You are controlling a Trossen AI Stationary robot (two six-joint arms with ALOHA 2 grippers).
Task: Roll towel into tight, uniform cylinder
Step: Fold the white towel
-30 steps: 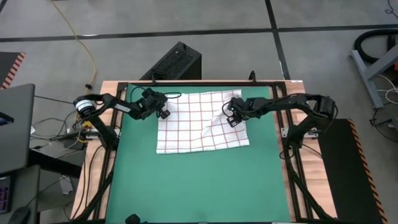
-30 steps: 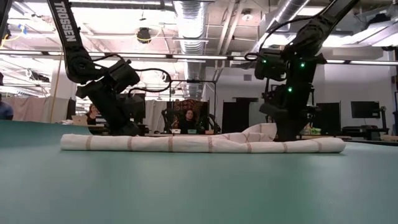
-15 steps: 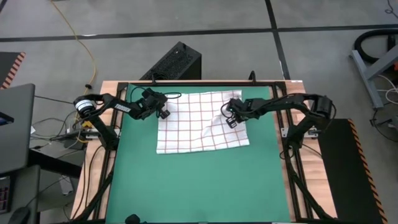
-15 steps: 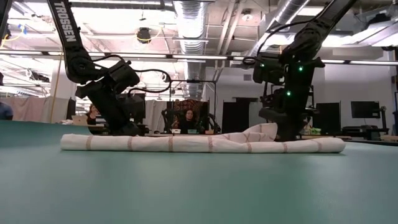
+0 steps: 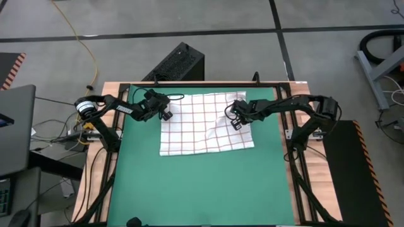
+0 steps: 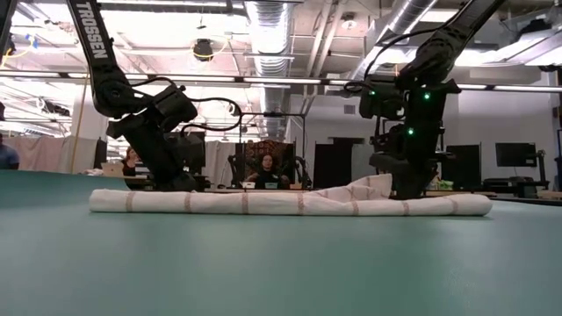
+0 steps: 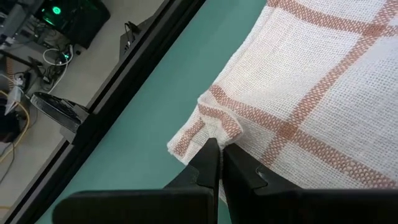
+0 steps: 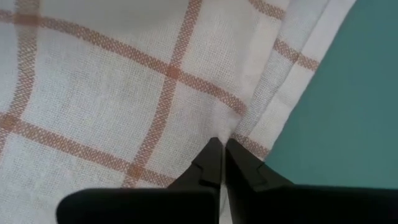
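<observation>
Towel [image 5: 205, 123] flat at the desk's [image 5: 208, 183] far edge.
Left end effector [image 7: 216, 163] pinches its far-left corner; right end effector [image 8: 221, 158] is clamped on its right edge fold.

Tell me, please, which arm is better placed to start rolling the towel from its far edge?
Neither clearly. The left gripper is shut on the towel's far left corner, and the right gripper pinches its far right edge. Likely both should roll together, to keep the roll even.
</observation>
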